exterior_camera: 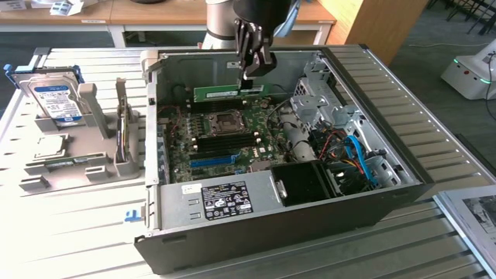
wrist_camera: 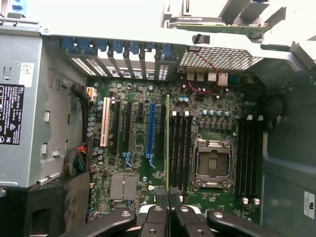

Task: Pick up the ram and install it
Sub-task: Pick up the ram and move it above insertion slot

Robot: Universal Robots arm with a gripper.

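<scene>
Above motherboard (exterior_camera: 225, 139), gripper (exterior_camera: 250, 86) clamps ram (exterior_camera: 220, 91).

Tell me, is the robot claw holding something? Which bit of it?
Yes. The gripper pinches the ram by its upper edge, a little off its middle toward the exterior view's right.

exterior view: bright, diffuse room light, shadows soft. the pale slatted table (exterior_camera: 78, 232) is lightly washed out. the computer case (exterior_camera: 271, 232) has a near-black outer wall, and its interior is shaded along the side walls. wrist view: motherboard (wrist_camera: 128, 148) evenly lit; the area beyond the case is blown out to white. gripper (wrist_camera: 168, 193) reads as a dark mass; the ram (wrist_camera: 167, 138) edge catches pale light.
</scene>
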